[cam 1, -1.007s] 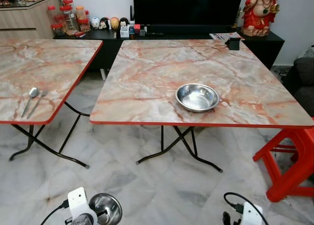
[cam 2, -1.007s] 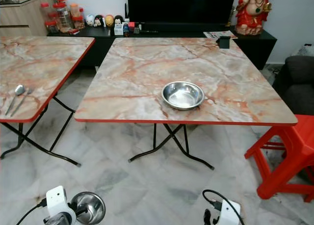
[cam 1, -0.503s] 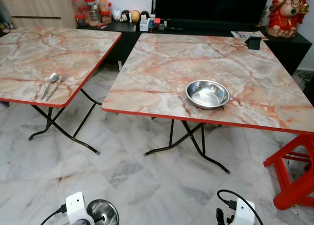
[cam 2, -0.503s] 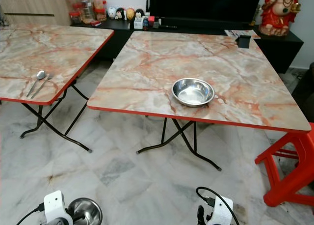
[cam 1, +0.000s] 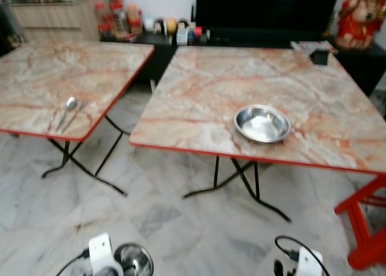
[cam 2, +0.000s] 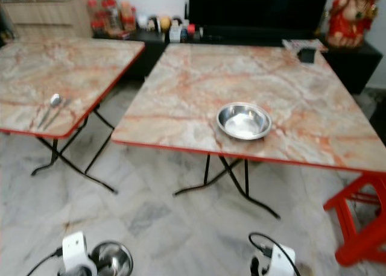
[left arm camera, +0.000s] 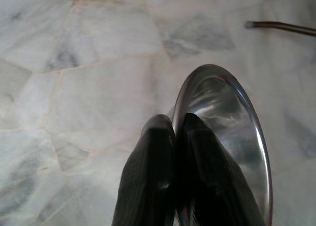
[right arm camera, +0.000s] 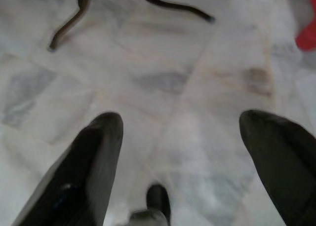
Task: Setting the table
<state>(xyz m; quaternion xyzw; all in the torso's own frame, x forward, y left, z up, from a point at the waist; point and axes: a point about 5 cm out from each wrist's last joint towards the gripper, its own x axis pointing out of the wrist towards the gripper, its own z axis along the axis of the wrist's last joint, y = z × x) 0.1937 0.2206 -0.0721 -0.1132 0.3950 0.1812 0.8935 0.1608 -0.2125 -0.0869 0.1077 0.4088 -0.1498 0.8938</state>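
My left gripper (left arm camera: 174, 125) is shut on the rim of a steel bowl (left arm camera: 232, 132), held low over the marble floor; the same bowl (cam 1: 134, 259) shows at the bottom of the left eye view beside the white wrist. A second steel bowl (cam 1: 262, 123) sits near the front edge of the right marble-top table (cam 1: 199, 89). A spoon and fork (cam 1: 68, 109) lie on the left table (cam 1: 42, 77) near its front edge. My right gripper (right arm camera: 180, 132) hangs open above the floor, nothing between its fingers (right arm camera: 96, 152).
A red plastic stool (cam 1: 368, 228) stands at the right table's front corner. Black folding legs (cam 1: 241, 185) cross under both tables. A dark TV cabinet (cam 1: 253, 38) with jars and figurines lines the back wall. Marble floor (cam 1: 181, 228) lies between me and the tables.
The whole view has shifted slightly and blurred, so the camera is moving. The bowl stays in my left gripper; the right gripper remains open.
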